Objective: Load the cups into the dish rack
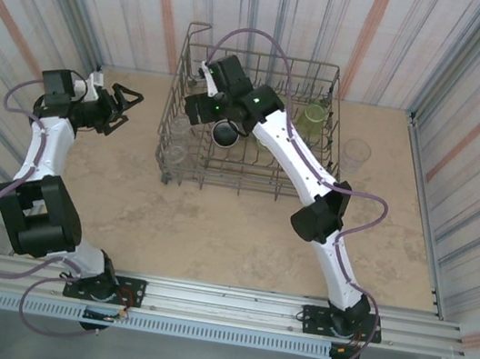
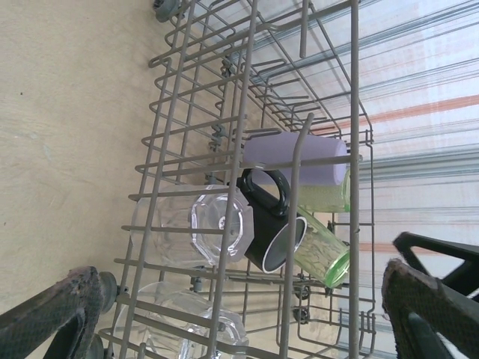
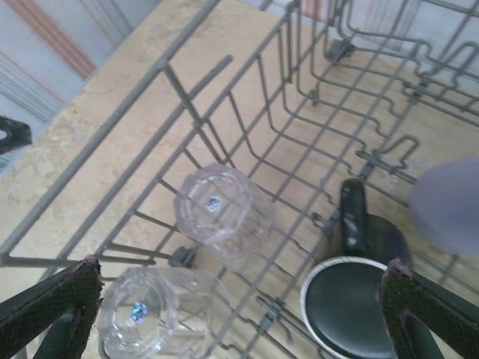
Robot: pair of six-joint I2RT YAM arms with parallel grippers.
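Bright, even light, faint shadows; in the right wrist view the lavender cup (image 3: 449, 206) blurs, perhaps too close.

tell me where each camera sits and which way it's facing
top external: above and behind the bases, looking down on the dish rack, left arm and right arm.
left wrist: beside the rack, looking sideways through its wires; open left pincer frames the bottom.
right wrist: over the rack, looking down into it; open right pincer at the bottom corners.
shared: both wrist views catch the black mug and two clear cups.

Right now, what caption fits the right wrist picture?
Open right hand over two clear cups and a black mug in the rack.
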